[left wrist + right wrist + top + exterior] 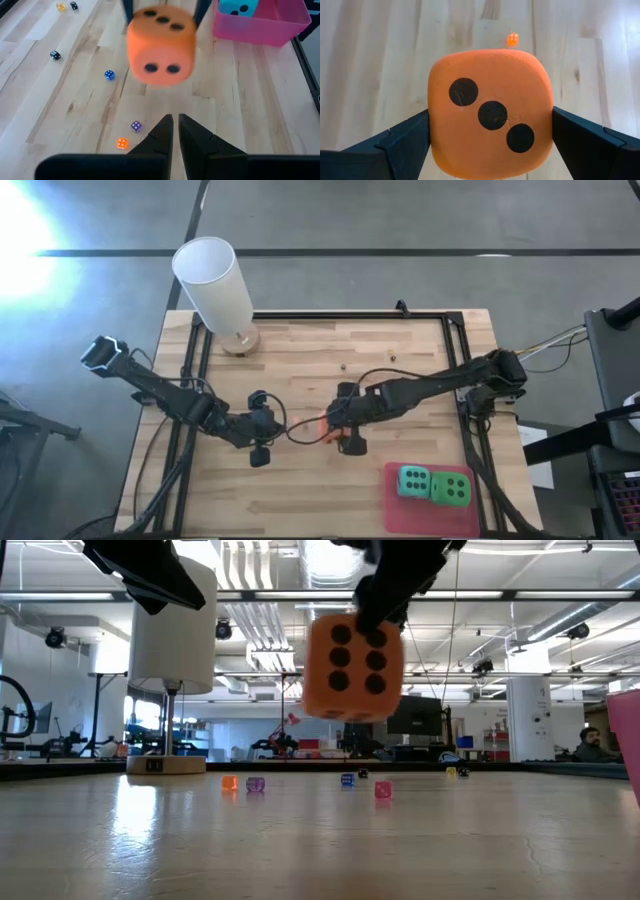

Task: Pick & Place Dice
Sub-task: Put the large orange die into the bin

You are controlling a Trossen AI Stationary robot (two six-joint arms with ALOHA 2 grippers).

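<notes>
Our right claw (490,137) sits raised mid-table, fingers (402,142) spread wide and clamped on something. Our left claw (173,131) hovers just beside it, facing it, fingers together, gripping nothing.

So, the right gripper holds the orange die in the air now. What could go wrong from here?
1. The orange die is pinched only at two sides by the right gripper, above the table; being soft-looking, it might slip out.
2. The pink tray already holds the teal die and a green die, so room may be tight.
</notes>
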